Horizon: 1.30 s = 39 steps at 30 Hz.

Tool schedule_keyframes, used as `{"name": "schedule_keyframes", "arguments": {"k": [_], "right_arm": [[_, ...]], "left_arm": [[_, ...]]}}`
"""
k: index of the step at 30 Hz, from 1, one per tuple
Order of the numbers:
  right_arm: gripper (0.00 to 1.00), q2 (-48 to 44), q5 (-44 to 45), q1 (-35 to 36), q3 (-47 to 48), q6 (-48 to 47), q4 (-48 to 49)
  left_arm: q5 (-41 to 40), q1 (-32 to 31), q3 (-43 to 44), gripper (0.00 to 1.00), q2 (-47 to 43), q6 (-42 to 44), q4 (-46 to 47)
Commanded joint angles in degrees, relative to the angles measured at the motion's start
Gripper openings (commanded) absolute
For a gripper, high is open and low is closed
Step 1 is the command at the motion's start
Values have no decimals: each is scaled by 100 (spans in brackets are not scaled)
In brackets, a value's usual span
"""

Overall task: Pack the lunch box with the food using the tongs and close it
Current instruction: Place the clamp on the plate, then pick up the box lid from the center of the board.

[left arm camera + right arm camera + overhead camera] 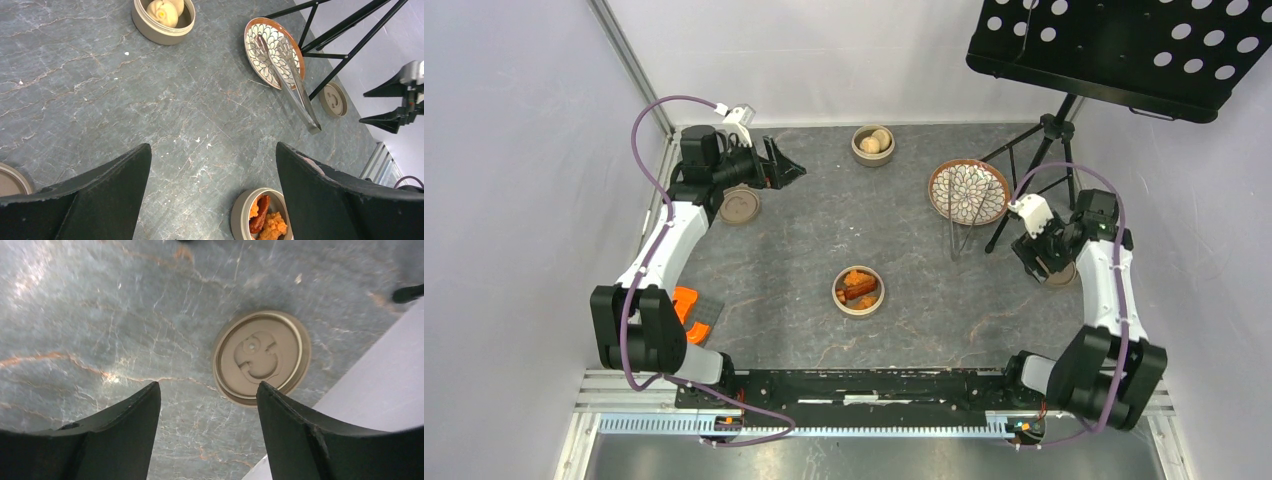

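Note:
A round beige lunch box bowl point(859, 291) holds orange crumbed food point(272, 225) and a brown sausage. A second beige bowl point(873, 146) at the back holds pale buns point(162, 12). The metal tongs point(959, 225) lie with their tips on the patterned plate point(936, 180) and their joined end on the table. My left gripper point(789, 168) hangs open at the back left, empty point(213, 145). My right gripper point(1030, 260) is open and empty point(208, 383) above a beige lid point(261, 356) near the table's right edge. Another lid point(740, 205) lies under the left arm.
A black tripod point(1044, 150) with a perforated music-stand top point(1124, 50) stands at the back right, one leg reaching toward the plate. An orange and black object point(692, 308) lies by the left arm's base. White walls close in the table.

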Motion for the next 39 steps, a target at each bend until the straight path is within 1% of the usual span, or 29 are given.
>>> {"name": "schedule_keyframes", "arguments": {"k": [1, 3, 6, 10, 16, 21, 29, 31, 33, 35, 36, 39], "right_arm": [[72, 502, -142, -257, 89, -968, -190], [67, 759, -49, -301, 54, -1016, 23], [64, 1030, 1, -303, 59, -1021, 262], [53, 1484, 305, -305, 69, -893, 450], [48, 1846, 493, -299, -62, -761, 774], [40, 2091, 555, -271, -178, -676, 933], [33, 1764, 631, -207, -985, -519, 1125], [25, 1663, 639, -209, -1163, -467, 1170], [13, 1553, 640, -207, -1195, -405, 1138], [2, 1437, 634, -222, -1061, -324, 1022], [0, 1349, 628, -234, -977, -285, 942], [0, 1043, 477, -295, -651, -184, 613]], "left_arm": [[150, -39, 196, 100, -124, 56, 222], [140, -53, 187, 100, -121, 27, 255], [114, -64, 186, 100, -128, 26, 264], [73, -67, 139, 100, -159, 27, 272], [61, -62, 82, 100, -170, 27, 289], [79, -58, 155, 100, -121, 27, 268], [88, -63, 186, 100, -120, 79, 215], [97, -62, 199, 100, -108, 79, 218], [106, -62, 223, 100, -100, 79, 215], [120, -63, 248, 100, -70, 79, 208], [123, -62, 264, 100, -59, 79, 206], [140, -67, 283, 100, -27, 71, 210]]}}
